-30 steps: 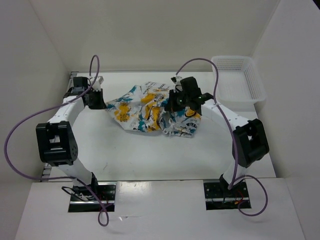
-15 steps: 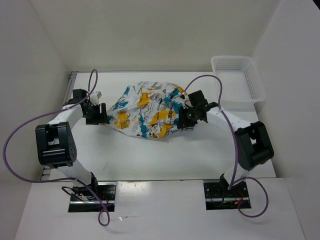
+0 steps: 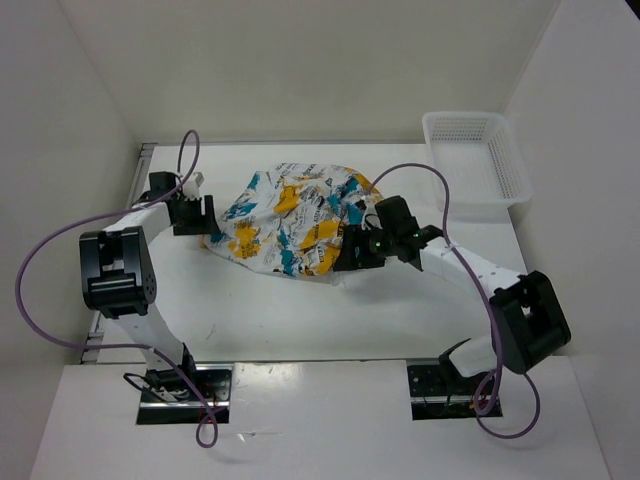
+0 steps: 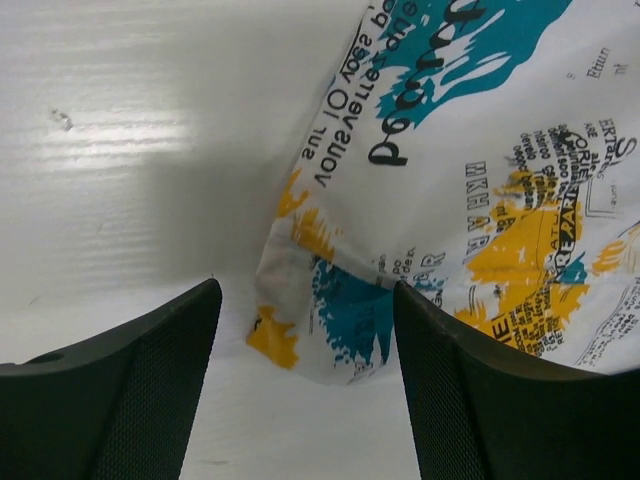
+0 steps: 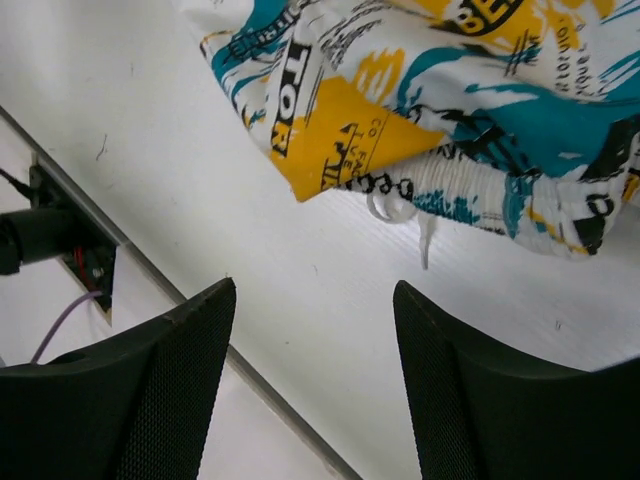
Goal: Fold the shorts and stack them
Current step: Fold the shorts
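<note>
White walls enclose a white surface (image 3: 260, 310), and the shorts (image 3: 290, 220) lie crumpled and unfolded at its middle. Their long axis runs roughly left to right, so one end faces each arm. A white mesh basket (image 3: 475, 150) sits at the far right corner, well apart from the fabric.

The left gripper (image 3: 198, 220) stands at the left end of the shorts. The right gripper (image 3: 355, 255) stands at their near right edge. Neither arm is clearly the nearer.

In the left wrist view the jaws are spread and pinch nothing. A printed corner (image 4: 320, 330) of the shorts lies just ahead, in line with the gap.

In the right wrist view the jaws are likewise spread and empty. The elastic waistband (image 5: 480, 190) and its white drawstring (image 5: 395, 210) lie ahead, offset to the right of the gap. Whether either gripper touches the fabric cannot be settled from overhead.

The coming grasp probably calls for a straight advance on the left and a sideways correction on the right.
</note>
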`<state>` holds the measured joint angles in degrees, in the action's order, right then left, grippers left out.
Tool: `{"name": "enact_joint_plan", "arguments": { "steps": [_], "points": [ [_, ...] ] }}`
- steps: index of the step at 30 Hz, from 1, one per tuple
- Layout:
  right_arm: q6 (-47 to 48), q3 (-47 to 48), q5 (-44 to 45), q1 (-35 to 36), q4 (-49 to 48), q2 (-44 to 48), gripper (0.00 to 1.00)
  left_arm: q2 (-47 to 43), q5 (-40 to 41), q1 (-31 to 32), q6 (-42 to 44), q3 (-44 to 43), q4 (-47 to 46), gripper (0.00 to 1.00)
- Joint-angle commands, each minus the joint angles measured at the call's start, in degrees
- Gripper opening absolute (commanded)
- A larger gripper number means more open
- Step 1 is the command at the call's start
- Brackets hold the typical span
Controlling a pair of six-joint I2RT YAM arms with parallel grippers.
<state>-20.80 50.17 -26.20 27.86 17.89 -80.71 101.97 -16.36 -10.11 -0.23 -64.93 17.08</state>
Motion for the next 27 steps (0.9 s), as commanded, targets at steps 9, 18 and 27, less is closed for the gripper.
{"name": "enact_joint_plan", "arguments": {
  "steps": [9,18,27],
  "points": [
    [-2.4,5.2,5.2,-0.1,-4.6,-6.8,0.75,6.2,-4.2,-0.3,0.2,-2.3,-2.1,0.63],
    [-8.2,2.1,7.5,-4.7,-9.4,-7.4,0.78,6.1,-4.8,-0.3,0.2,-2.8,0.1,0.04],
    [-9.6,4.3,6.0,-4.7,-11.0,-13.1,0.75,1.9,-9.3,-0.3,0.2,-4.0,3.0,0.00]
  ]
}}
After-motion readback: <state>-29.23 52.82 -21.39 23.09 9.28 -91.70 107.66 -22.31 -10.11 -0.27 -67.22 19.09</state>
